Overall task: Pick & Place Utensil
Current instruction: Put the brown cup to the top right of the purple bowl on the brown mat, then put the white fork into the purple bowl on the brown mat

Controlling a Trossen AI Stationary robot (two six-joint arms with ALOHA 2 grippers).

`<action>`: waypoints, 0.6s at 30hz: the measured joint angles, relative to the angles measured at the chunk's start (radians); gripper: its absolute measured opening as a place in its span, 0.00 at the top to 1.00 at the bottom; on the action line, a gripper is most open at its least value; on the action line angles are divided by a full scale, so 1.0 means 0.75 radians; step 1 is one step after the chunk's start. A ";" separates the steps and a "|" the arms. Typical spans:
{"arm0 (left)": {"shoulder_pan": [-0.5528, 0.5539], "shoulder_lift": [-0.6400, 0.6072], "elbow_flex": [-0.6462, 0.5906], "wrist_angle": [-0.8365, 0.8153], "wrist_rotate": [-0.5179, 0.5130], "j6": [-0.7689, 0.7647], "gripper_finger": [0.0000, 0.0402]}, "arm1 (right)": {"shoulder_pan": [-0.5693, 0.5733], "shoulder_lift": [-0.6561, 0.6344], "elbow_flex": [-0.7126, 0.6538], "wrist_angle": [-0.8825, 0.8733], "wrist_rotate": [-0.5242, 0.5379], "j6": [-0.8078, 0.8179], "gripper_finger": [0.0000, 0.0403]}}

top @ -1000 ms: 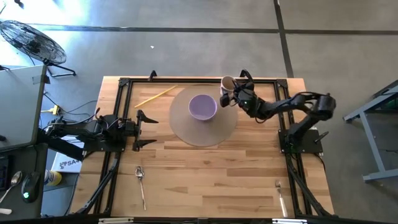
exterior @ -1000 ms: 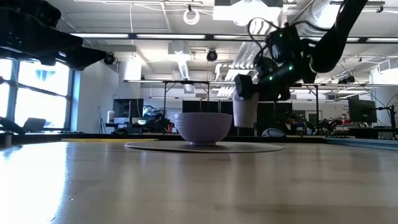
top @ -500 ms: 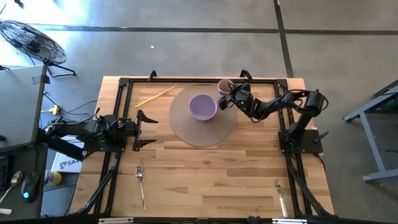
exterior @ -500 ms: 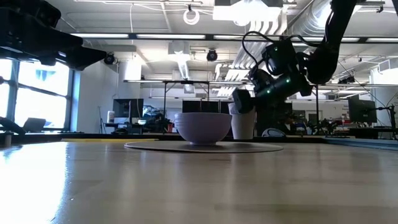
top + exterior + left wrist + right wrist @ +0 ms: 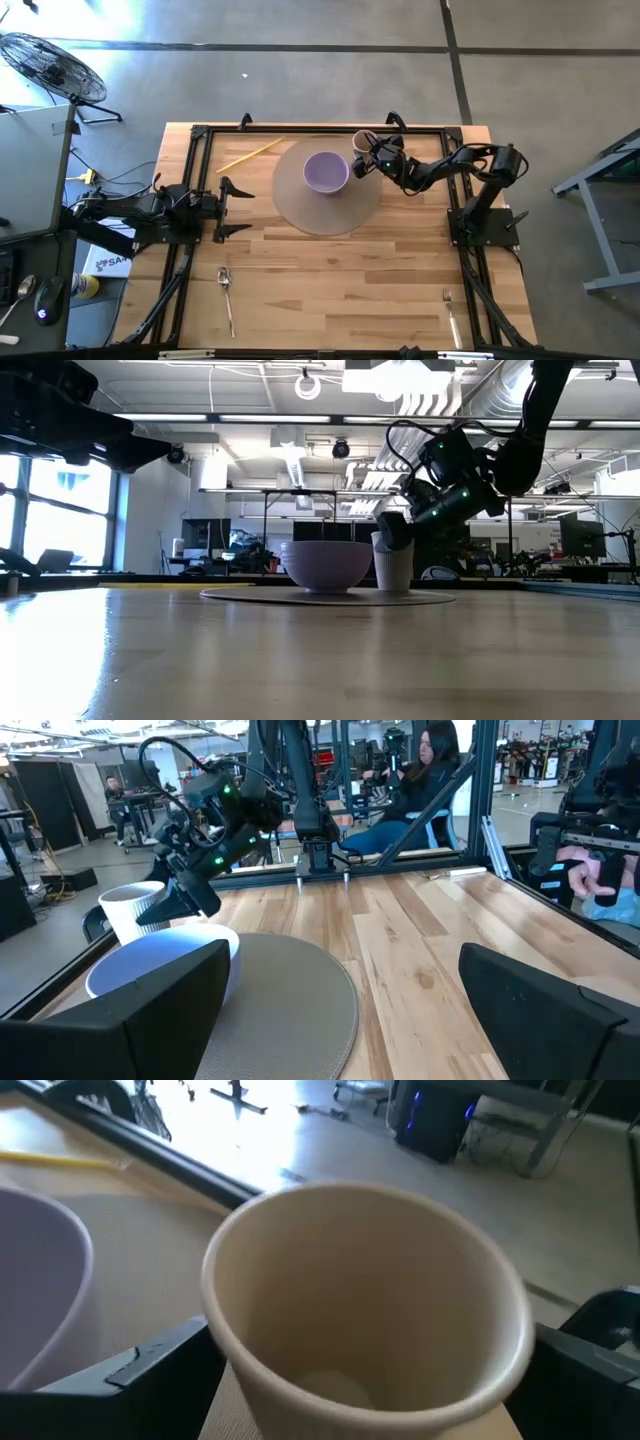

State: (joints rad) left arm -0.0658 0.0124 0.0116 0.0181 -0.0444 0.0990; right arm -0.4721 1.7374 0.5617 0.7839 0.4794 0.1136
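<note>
One paper cup, one purple bowl, one round grey mat. Cup stands upright on the mat's far right edge, just beside the bowl; in the low view the cup sits right of the bowl on the mat. Bowl sits near the mat's middle.

Utensils on the wooden table: one spoon at the near left, one white-handled utensil at the near right, one yellow stick at the far left beside the mat. All three lie apart from both grippers, untouched.

Right gripper is at the cup, one finger either side of it; the right wrist view shows the cup filling the frame between the two dark fingers. Whether the fingers still press on the wall I cannot tell.

Left gripper waits at the table's left side, fingers spread wide, nothing between them.

Hard to make out: head of the white-handled utensil is too small to tell, and its handle runs to the table's near edge. Bowl's inside shows nothing readable. In the left wrist view the bowl is partly hidden behind that arm's own finger. One seated person shows in the room beyond the table, partly behind the frame post; another person's hand is cut off at the picture's edge.
</note>
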 joint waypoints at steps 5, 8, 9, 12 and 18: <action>0.000 0.000 0.000 0.000 0.000 0.000 0.04 | 0.000 0.000 0.000 -0.069 -0.025 0.036 0.02; 0.000 0.001 0.000 0.000 0.000 0.000 0.04 | 0.001 -0.015 0.000 -0.142 -0.026 0.054 0.02; 0.000 0.001 0.000 -0.001 0.000 0.000 0.04 | 0.001 -0.028 0.000 -0.177 -0.030 0.061 0.01; 0.000 0.000 0.000 -0.001 0.000 0.000 0.04 | 0.001 -0.098 0.000 -0.322 -0.061 0.103 0.01; 0.000 0.000 0.000 0.000 0.000 0.000 0.04 | 0.009 -0.283 0.001 -0.693 -0.158 0.205 0.01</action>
State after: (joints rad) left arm -0.0658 0.0124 0.0116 0.0180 -0.0444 0.0990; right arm -0.4653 1.5249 0.5621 0.2645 0.3609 0.2677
